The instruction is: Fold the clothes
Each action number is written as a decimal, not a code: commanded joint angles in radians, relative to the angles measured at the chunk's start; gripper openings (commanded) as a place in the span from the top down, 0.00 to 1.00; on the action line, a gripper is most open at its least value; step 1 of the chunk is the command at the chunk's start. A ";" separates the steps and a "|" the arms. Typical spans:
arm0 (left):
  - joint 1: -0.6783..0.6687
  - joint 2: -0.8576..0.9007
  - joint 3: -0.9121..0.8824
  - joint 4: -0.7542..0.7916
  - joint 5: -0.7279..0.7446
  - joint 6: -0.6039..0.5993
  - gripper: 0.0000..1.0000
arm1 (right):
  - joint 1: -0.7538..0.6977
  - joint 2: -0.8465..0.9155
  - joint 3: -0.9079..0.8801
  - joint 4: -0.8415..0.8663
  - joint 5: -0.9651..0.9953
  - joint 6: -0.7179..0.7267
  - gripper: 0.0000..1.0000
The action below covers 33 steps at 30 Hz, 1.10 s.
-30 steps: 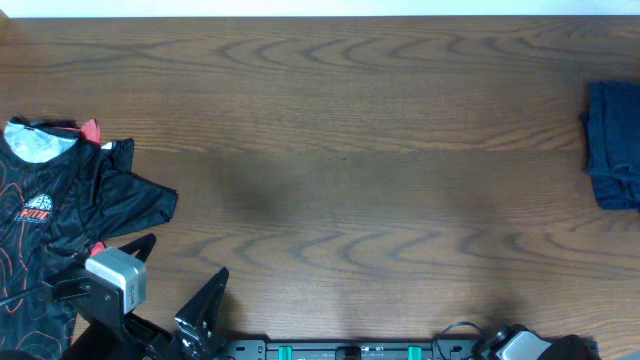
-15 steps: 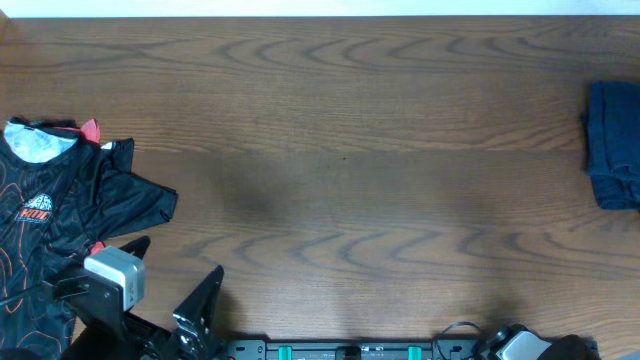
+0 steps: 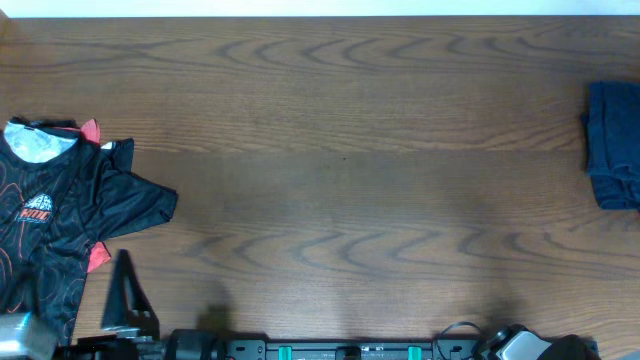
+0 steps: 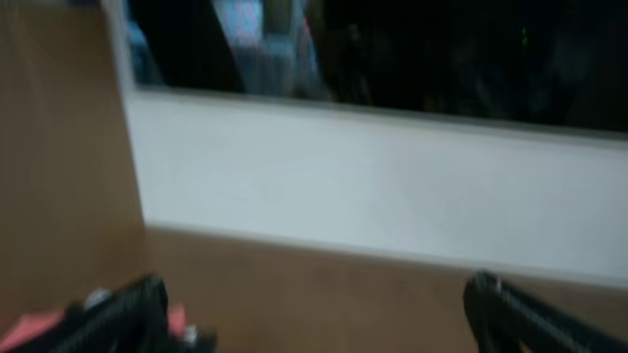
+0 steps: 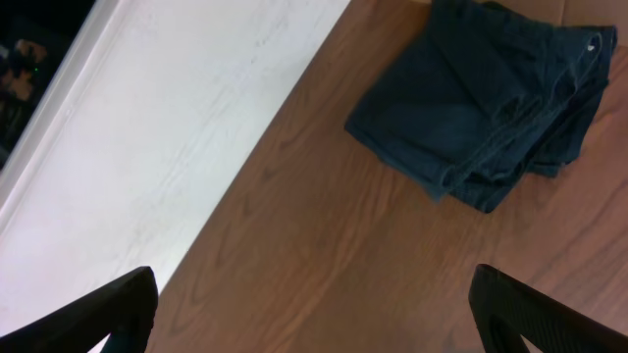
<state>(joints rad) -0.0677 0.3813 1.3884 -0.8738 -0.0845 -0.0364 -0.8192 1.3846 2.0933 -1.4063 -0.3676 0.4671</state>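
Note:
The clothes I see are a folded navy-blue garment (image 3: 613, 145) at the table's far right edge, also in the right wrist view (image 5: 481, 98), and a black jersey with orange print (image 3: 60, 215) spread loosely at the far left. My left gripper (image 4: 314, 319) is open with nothing between its jaws. One of its fingers (image 3: 125, 295) stands by the jersey's lower right corner, at the front edge. My right gripper (image 5: 314, 314) is open above bare wood, well short of the navy garment. The left wrist view is blurred.
The wooden table (image 3: 350, 170) stretches wide between the two garments. A white strip (image 5: 167, 127) borders the table's far edge. The arms' base rail (image 3: 340, 350) runs along the front edge, with the right arm's body (image 3: 525, 345) beside it.
My left arm has swung left and back toward the front left corner, staying open. The garments and the right arm have not moved.

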 commanded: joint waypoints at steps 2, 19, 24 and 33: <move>0.025 -0.096 -0.206 0.185 0.013 0.029 0.02 | 0.009 -0.001 0.006 -0.001 -0.010 0.011 0.01; 0.025 -0.380 -1.036 0.749 0.129 -0.002 0.02 | 0.009 -0.001 0.006 -0.001 -0.010 0.011 0.01; 0.024 -0.379 -1.144 0.760 0.119 -0.002 0.02 | 0.009 -0.001 0.006 -0.001 -0.010 0.011 0.01; 0.023 -0.379 -1.387 0.874 0.101 -0.003 0.02 | 0.009 -0.001 0.006 -0.001 -0.010 0.011 0.01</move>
<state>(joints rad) -0.0467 0.0109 0.0418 -0.0216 0.0231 -0.0292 -0.8192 1.3846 2.0933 -1.4059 -0.3676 0.4675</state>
